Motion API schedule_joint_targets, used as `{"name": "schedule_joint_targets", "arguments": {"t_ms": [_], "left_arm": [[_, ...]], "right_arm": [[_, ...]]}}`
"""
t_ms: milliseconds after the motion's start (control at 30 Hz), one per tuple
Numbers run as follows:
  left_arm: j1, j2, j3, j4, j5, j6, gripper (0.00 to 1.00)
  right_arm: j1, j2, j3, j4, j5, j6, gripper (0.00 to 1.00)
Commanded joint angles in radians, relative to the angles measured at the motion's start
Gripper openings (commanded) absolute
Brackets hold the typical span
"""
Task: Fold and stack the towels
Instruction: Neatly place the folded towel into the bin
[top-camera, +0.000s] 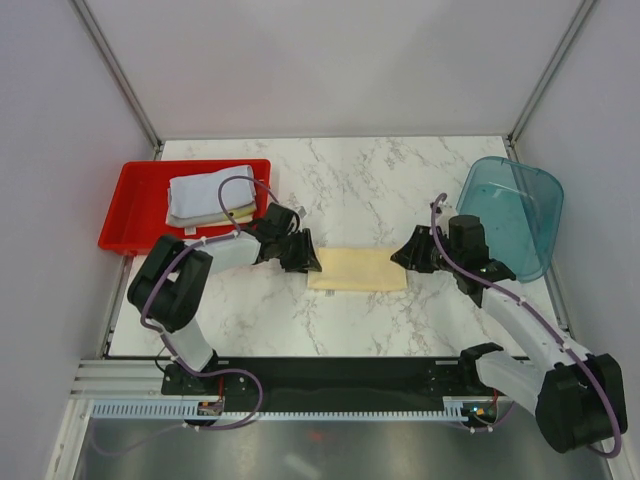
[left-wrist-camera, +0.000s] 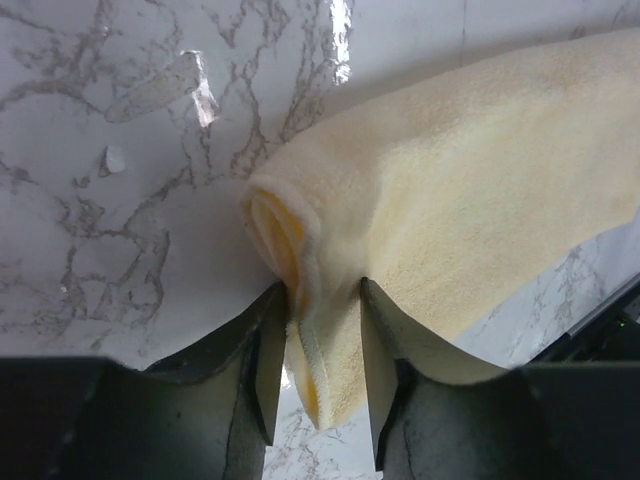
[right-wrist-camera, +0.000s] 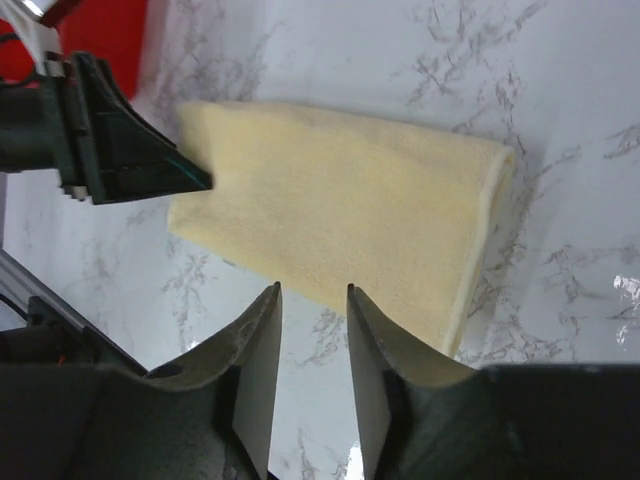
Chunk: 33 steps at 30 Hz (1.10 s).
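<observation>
A pale yellow towel (top-camera: 357, 269) lies folded into a long strip on the marble table (top-camera: 400, 180) between my two grippers. My left gripper (top-camera: 305, 255) is at its left end. In the left wrist view the jaws (left-wrist-camera: 320, 288) are closing on a bunched corner of the towel (left-wrist-camera: 480, 190), which fills the gap between them. My right gripper (top-camera: 405, 255) is at the towel's right end. In the right wrist view its jaws (right-wrist-camera: 312, 288) stand slightly apart and empty, just short of the towel's (right-wrist-camera: 350, 200) near edge. More towels, grey-white and pale yellow, are stacked (top-camera: 210, 193) in the tray.
The red tray (top-camera: 130, 215) sits at the back left of the table, close behind the left arm. A translucent teal basket (top-camera: 515, 215) stands upright at the back right. Grey walls stand on three sides.
</observation>
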<state>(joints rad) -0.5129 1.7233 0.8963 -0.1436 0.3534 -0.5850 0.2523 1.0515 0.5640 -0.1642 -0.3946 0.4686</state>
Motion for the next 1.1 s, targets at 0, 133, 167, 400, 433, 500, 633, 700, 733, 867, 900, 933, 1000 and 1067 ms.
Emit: {"name": "schedule_joint_targets", "arguments": {"t_ms": [0, 133, 167, 400, 433, 500, 633, 700, 733, 867, 900, 933, 1000, 1067], "left_arm": [[-0.006, 0.012, -0.017, -0.039, -0.071, -0.041, 0.41], [-0.007, 0.028, 0.022, -0.039, -0.036, -0.044, 0.18], [-0.007, 0.032, 0.038, -0.043, -0.030, -0.045, 0.06], [-0.006, 0.021, 0.208, -0.203, -0.094, -0.006, 0.02], [-0.006, 0.019, 0.232, -0.250, -0.111, 0.014, 0.02], [-0.006, 0.022, 0.300, -0.307, -0.160, 0.031, 0.02], [-0.006, 0.047, 0.403, -0.439, -0.231, 0.086, 0.02], [-0.003, 0.058, 0.455, -0.503, -0.295, 0.118, 0.02], [-0.003, 0.061, 0.473, -0.523, -0.322, 0.129, 0.02], [0.027, 0.090, 0.610, -0.651, -0.499, 0.188, 0.02], [0.049, 0.096, 0.636, -0.666, -0.516, 0.212, 0.02], [0.062, 0.104, 0.688, -0.683, -0.536, 0.223, 0.02], [0.112, 0.130, 0.743, -0.717, -0.576, 0.246, 0.02], [0.173, 0.157, 0.822, -0.726, -0.567, 0.258, 0.02]], "right_arm": [[-0.001, -0.083, 0.086, -0.061, -0.006, 0.015, 0.43], [-0.002, -0.136, 0.134, -0.106, 0.002, 0.022, 0.59], [-0.002, -0.145, 0.142, -0.110, 0.002, 0.027, 0.60], [-0.002, -0.203, 0.181, -0.155, 0.010, 0.022, 0.61], [-0.002, -0.208, 0.182, -0.155, 0.008, 0.021, 0.61], [-0.002, -0.217, 0.186, -0.159, 0.016, 0.018, 0.61], [-0.002, -0.217, 0.201, -0.170, 0.028, 0.004, 0.61], [-0.002, -0.216, 0.209, -0.175, 0.031, -0.001, 0.61], [-0.002, -0.214, 0.212, -0.175, 0.034, -0.001, 0.61], [-0.002, -0.214, 0.229, -0.181, 0.034, -0.008, 0.62], [-0.002, -0.214, 0.234, -0.185, 0.034, -0.015, 0.62], [-0.004, -0.212, 0.237, -0.189, 0.037, -0.018, 0.62], [-0.002, -0.209, 0.237, -0.189, 0.046, -0.028, 0.62], [-0.004, -0.205, 0.240, -0.189, 0.059, -0.034, 0.62]]}}
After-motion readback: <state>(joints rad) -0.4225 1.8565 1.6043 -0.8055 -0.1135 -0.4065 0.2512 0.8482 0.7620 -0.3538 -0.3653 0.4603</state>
